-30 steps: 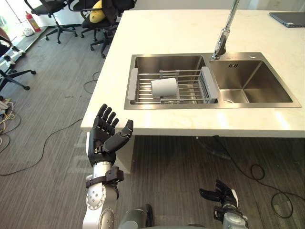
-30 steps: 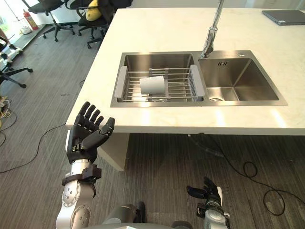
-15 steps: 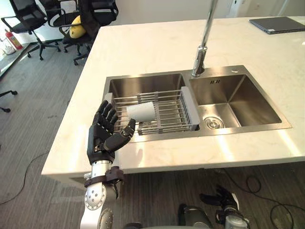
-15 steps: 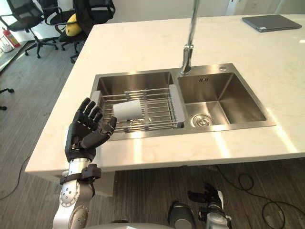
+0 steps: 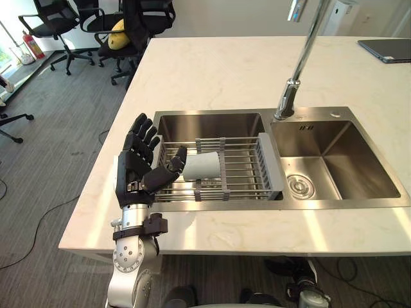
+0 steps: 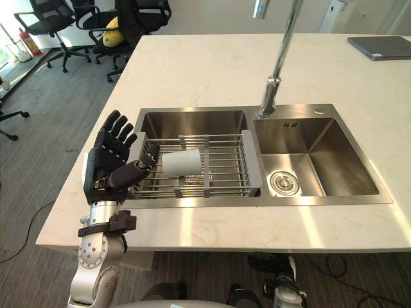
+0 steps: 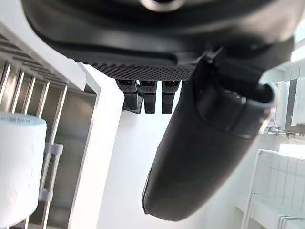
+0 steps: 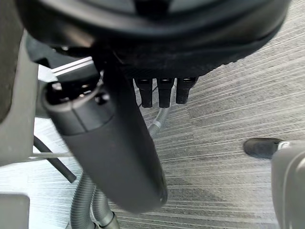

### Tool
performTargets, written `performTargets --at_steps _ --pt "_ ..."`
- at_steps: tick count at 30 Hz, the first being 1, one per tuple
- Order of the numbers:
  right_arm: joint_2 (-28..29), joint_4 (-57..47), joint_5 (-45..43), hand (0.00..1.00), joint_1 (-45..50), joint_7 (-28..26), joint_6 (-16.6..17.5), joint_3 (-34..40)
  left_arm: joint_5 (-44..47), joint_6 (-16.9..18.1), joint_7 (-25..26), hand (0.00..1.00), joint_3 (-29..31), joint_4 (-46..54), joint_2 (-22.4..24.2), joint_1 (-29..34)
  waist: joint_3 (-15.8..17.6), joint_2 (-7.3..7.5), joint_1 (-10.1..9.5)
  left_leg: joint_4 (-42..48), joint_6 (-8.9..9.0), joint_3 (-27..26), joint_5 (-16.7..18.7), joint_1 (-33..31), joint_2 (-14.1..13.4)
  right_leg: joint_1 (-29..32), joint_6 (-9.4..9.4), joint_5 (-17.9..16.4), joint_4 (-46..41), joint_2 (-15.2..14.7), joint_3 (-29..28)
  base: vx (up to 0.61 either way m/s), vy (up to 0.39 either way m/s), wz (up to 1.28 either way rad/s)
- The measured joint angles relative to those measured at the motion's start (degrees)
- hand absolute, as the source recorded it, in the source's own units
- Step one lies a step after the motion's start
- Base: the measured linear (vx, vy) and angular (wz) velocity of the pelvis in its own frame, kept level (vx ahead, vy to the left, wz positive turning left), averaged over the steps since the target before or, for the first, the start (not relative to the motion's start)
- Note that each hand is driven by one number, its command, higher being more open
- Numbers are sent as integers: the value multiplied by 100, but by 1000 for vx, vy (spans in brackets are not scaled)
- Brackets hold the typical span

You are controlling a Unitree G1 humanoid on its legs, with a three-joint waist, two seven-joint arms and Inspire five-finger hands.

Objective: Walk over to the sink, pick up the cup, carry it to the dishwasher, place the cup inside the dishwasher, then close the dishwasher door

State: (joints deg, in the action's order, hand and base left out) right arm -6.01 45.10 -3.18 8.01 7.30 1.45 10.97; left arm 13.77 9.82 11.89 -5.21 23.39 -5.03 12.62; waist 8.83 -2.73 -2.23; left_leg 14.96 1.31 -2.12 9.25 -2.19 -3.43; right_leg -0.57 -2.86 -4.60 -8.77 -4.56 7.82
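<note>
Centre frame, the cup (image 5: 202, 165) is lying sideways on the sink rack (image 5: 247, 173) as the left hand (image 5: 133, 174) is hovering just left of it, fingers spread, empty; the right hand (image 8: 157, 43) is hanging low, fingers relaxed. Pick-up stage, apparently: next, closing round the cup.

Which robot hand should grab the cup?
Left: the left robot hand is open, raised beside the cup in the rack; the right robot hand hangs low by the floor.
</note>
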Motion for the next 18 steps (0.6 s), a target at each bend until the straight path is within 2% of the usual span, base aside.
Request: performTargets --at_steps 4,13,18 --pt "23 32 4 90 64 -68 0 -11 -277 -7 -39 90 -31 -60 -282 6 -71 28 5 -375 -39 -115 -100 309 82 -174 -58 51 192 -58 -99 50 53 -14" --pt "-94 173 27 90 152 -201 -1 -12 -943 -122 -245 90 34 -365 -718 -4 -323 94 52 -793 -21 -202 -312 531 85 -241 -13 204 425 4 -212 -7 -12 -7" --pt "-93 182 45 90 160 -263 -6 -14 -1368 -198 -351 90 36 -436 -940 -13 -358 136 61 -1049 -27 -214 -492 619 110 -267 10 364 621 9 -238 -70 -4 -3"
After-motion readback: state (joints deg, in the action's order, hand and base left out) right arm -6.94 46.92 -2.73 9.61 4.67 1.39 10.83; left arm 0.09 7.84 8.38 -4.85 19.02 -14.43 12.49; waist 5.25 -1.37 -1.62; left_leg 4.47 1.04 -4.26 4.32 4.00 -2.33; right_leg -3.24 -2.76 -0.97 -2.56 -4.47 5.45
